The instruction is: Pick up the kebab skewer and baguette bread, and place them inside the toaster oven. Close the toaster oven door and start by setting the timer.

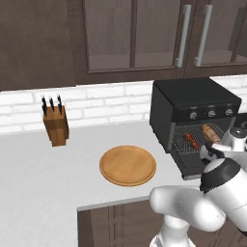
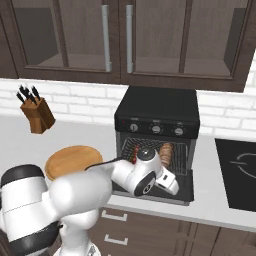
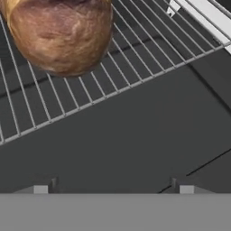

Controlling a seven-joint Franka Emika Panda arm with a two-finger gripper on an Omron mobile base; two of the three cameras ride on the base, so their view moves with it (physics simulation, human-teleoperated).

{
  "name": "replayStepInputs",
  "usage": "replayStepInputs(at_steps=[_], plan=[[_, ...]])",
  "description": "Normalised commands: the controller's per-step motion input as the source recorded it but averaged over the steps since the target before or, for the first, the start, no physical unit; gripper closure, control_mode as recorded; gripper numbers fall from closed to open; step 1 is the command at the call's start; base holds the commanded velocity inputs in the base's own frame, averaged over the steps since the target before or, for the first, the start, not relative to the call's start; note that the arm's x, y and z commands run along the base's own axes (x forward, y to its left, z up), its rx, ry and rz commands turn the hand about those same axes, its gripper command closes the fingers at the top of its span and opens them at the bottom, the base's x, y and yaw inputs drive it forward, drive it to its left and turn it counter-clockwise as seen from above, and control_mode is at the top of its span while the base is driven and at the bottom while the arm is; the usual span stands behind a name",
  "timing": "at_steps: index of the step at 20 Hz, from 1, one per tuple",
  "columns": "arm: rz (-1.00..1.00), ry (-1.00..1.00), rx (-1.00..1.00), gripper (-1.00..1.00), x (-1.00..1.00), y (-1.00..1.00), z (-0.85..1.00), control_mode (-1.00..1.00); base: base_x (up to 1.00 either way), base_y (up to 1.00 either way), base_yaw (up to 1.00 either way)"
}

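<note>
Toaster oven (image 1: pixel 193 99) on counter (image 1: pixel 38 169), door (image 2: pixel 182 187) dropped open, flat. Bread (image 1: pixel 210 132) on wire rack (image 3: pixel 135 58) inside, right side, long axis running front to back, near end (image 3: pixel 61 34) facing opening. Skewer (image 1: pixel 191 141) left of bread, well apart, roughly parallel, pointing into oven. Gripper (image 3: pixel 113 186) just above open door, fingers spread, nothing between them. Wooden plate (image 1: pixel 128 165) bare, left of oven. Knife block (image 1: pixel 56 124) far left.

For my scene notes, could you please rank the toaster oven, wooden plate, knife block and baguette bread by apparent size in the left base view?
Largest to smallest:
1. toaster oven
2. wooden plate
3. knife block
4. baguette bread
</note>
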Motion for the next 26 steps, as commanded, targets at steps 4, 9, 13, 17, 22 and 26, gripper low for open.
replayStepInputs(at_steps=[4,9,13,17,22,26], plan=[[-0.01,-0.02,0.0,-1.0,0.06,0.0,-0.11,-1.0,0.0,0.0,0.0],[-0.06,-0.01,0.03,-1.0,0.01,0.0,0.0,-1.0,0.0,0.0,0.0],[-0.16,-0.01,0.1,-1.0,0.09,0.07,-0.02,-1.0,0.0,0.0,0.0],[-0.19,-0.02,0.09,-1.0,0.28,0.19,0.0,-1.0,0.0,0.0,0.0],[-0.21,-0.03,0.07,-1.0,0.31,0.25,-0.09,-1.0,0.0,0.0,0.0],[-0.2,-0.08,0.06,-1.0,0.24,0.22,-0.21,-1.0,0.0,0.0,0.0]])
